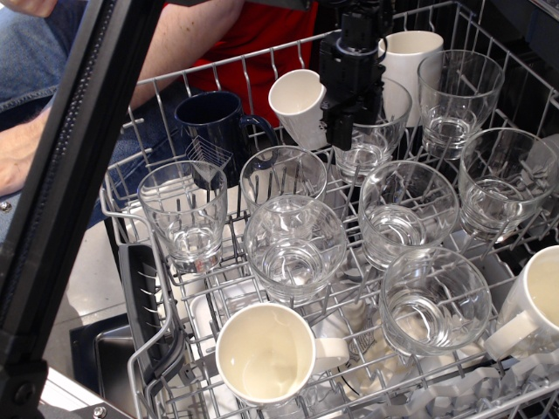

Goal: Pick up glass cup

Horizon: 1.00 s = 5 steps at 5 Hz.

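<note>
Several clear glass cups stand upright in the wire dishwasher rack (131,188). My black gripper (354,124) hangs over the back-row glass cup (380,144). Its left finger (337,131) is outside that cup's left wall, between the cup and the tilted white mug (295,103). The other finger seems to be over or inside the rim. The jaws look apart and hold nothing. The cup stands in the rack. Other glass cups are at the back right (450,96), right (504,179), middle (408,209) and left (183,209).
A dark blue mug (210,122) is at the back left. White mugs stand at the front (265,353), the back (412,51) and the right edge (541,301). A person in a red shirt (262,30) sits behind the rack. A black bar (61,201) crosses the left foreground.
</note>
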Each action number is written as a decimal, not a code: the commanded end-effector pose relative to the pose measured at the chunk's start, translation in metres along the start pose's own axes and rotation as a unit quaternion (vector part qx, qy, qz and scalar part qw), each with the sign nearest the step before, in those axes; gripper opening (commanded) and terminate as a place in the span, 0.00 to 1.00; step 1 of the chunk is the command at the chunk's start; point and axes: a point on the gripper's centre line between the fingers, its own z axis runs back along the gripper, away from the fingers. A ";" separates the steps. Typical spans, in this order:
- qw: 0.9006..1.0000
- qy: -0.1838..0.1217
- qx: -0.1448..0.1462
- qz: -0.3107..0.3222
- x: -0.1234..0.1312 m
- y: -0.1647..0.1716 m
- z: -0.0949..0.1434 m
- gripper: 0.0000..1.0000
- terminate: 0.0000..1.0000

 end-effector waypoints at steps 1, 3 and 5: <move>0.999 -0.002 -0.042 -0.005 0.005 -0.014 0.028 0.00 0.00; 0.998 0.023 -0.047 -0.031 0.003 -0.015 0.050 0.00 0.00; 0.989 0.080 -0.089 -0.085 0.005 -0.017 0.107 0.00 0.00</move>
